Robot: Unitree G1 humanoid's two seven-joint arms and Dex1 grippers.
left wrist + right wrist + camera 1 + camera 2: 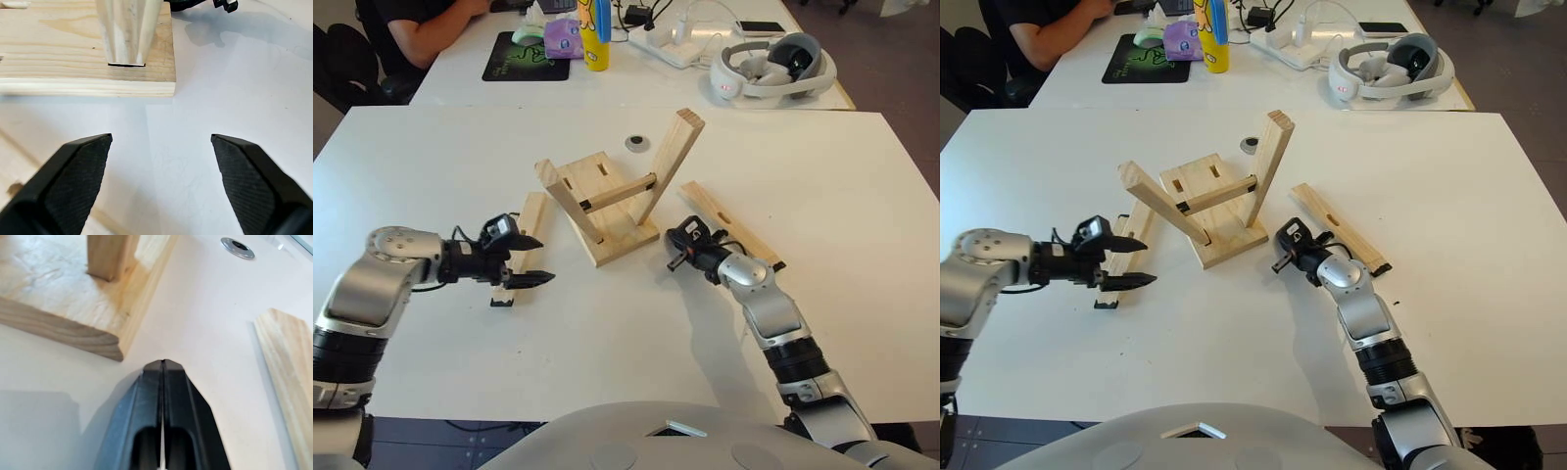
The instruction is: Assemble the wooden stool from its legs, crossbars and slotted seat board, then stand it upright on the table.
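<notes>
- The left gripper (544, 260) hangs low over the table (822, 196) with its fingers spread wide and nothing between them. It faces the near edge of the seat board (622, 235).
- Just under and beside it lies a loose wooden leg (532, 211), flat on the table and touching nothing of the stool.
- The right gripper (163, 366) has its fingers pressed together on nothing. It sits close to the seat board's corner on the other side, apart from it.
- Behind that gripper a second loose leg (724, 220), slotted along its face, lies flat.
- Between the two grippers is the stool so far. The seat board lies flat on the table, underside up, with one leg (566, 198) and another leg (672, 157) planted in it. They splay outward and are joined by a crossbar (622, 192).
- By my reckoning it is about half built: two legs and one crossbar are in. The two loose legs, and whatever crossbars go with them, are to be fitted.
- After that it has to be turned over onto its feet.
- The wood is pale and plain, with dark slots cut in the board.
</notes>
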